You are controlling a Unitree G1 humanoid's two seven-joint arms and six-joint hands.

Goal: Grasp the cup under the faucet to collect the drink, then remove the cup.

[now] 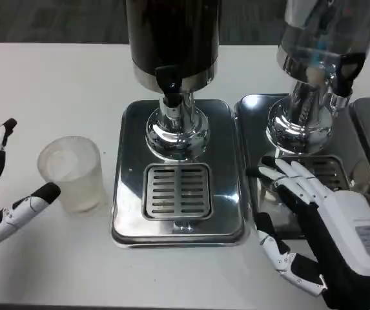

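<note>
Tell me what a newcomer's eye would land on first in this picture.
The dark-filled drink dispenser stands at top centre, its faucet above the shiny drip tray with a slotted grate. A frosted cup sits on the white table left of that tray, not under the faucet, with the left hand open beside it, fingers apart. The right hand lies spread over the neighbouring tray.

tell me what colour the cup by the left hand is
Frosted, translucent white cup, seen best in the head view.

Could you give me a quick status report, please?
Left robot hand open beside cup, not gripping. Right robot hand open, idle. Drip grate under faucet bare.
</note>
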